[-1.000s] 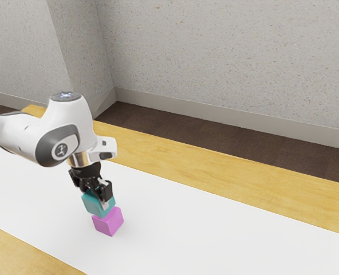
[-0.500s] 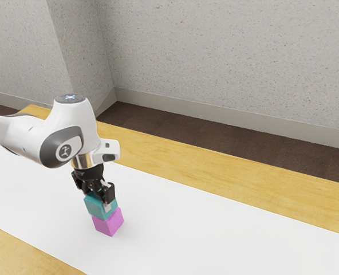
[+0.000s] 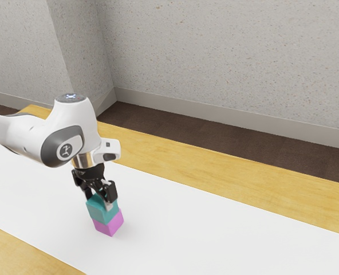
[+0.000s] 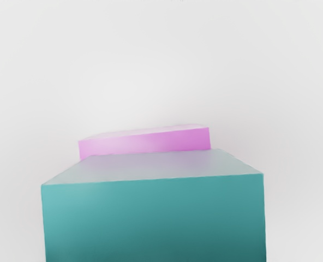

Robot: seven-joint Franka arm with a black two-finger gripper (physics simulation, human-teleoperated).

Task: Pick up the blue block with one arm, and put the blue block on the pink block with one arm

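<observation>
Since the frame of one second ago, the blue block [image 3: 98,209] has been lowered by the arm [image 3: 43,137]. Then it was carried just above the pink block [image 3: 110,225]; now it is set down on top of it.

One gripper [image 3: 99,193] is seen in the exterior view, pointing down over the stack. Its jaws are open around the upper part of the blue block, on two opposite sides.

One blue block is counted, and it is rendered in a teal shade. One pink block is counted as well. The two are touching and form a stack two high. The blue block is placed slightly askew, toward the exterior view's left, so that a strip of the pink top is left uncovered on the exterior view's right.

In the wrist view the blue block [image 4: 150,215] is seen close under the hand, and an edge of the pink block [image 4: 145,143] is seen beyond it.

The stack is carried by one white sheet [image 3: 227,235], which is laid across one wooden table [image 3: 215,169]. One speckled grey wall [image 3: 227,51] and a dark floor [image 3: 227,137] are seen behind.
</observation>
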